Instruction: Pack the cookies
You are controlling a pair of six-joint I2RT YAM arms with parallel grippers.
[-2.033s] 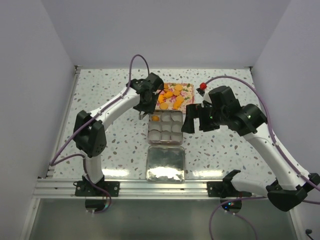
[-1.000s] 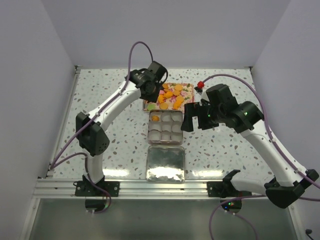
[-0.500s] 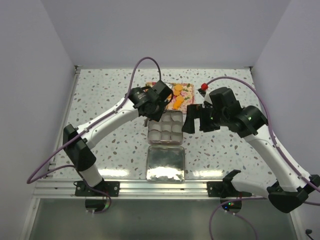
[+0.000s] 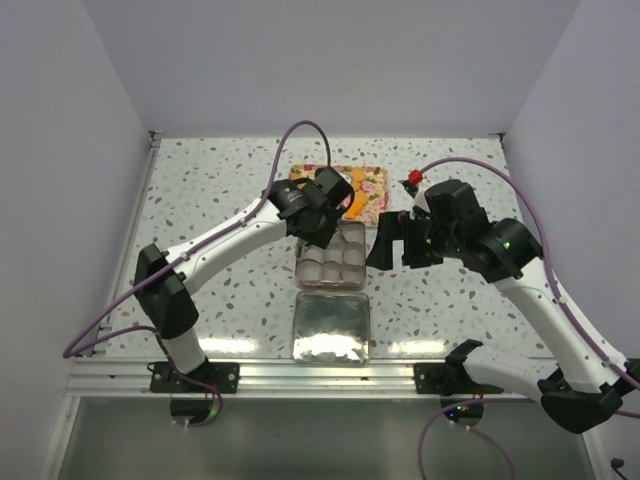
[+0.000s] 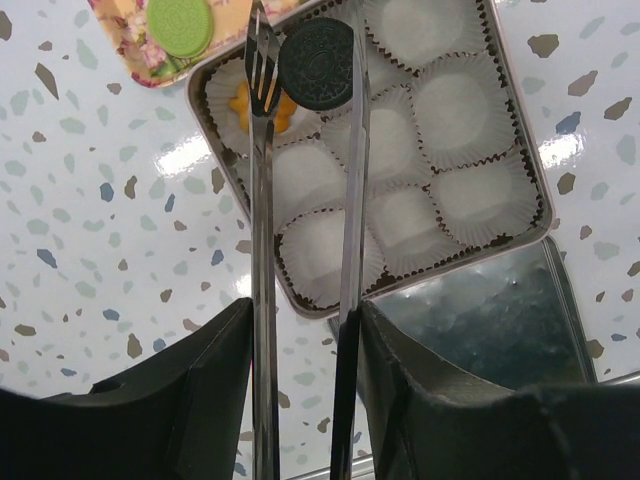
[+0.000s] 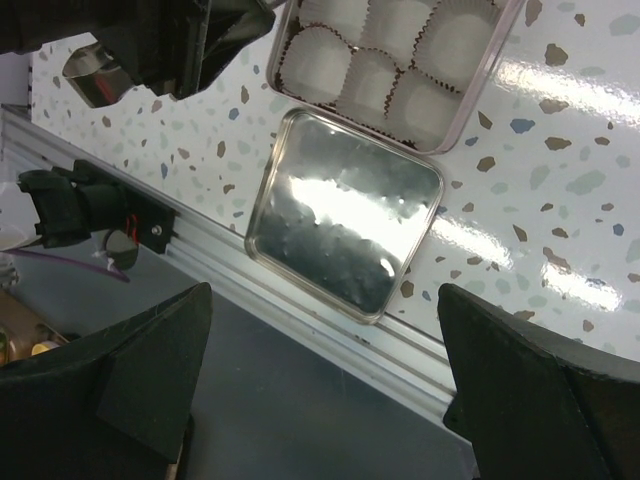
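My left gripper (image 5: pixel 300 335) holds a pair of metal tongs (image 5: pixel 262 250). The tong tips pinch a black cookie (image 5: pixel 316 63) above the far-left part of the open tin (image 5: pixel 545 205), which holds white paper cups. One orange cookie (image 5: pixel 262 103) lies in the far-left cup. A green cookie (image 5: pixel 180 24) lies on the floral tray (image 5: pixel 130 45). From the top view my left gripper (image 4: pixel 320 215) covers part of the tray (image 4: pixel 372 190), where orange cookies (image 4: pixel 357 185) show. My right gripper (image 4: pixel 395 240) is open and empty, hovering right of the tin (image 4: pixel 299 268).
The tin's silver lid (image 4: pixel 332 325) lies flat just in front of the tin, near the table's aluminium front rail (image 6: pixel 330 330). It also shows in the right wrist view (image 6: pixel 340 235). White walls stand at the left, back and right.
My left gripper has swung from over the floral tray toward me, to above the tin, tongs carrying the black cookie. My right gripper has shifted only slightly.
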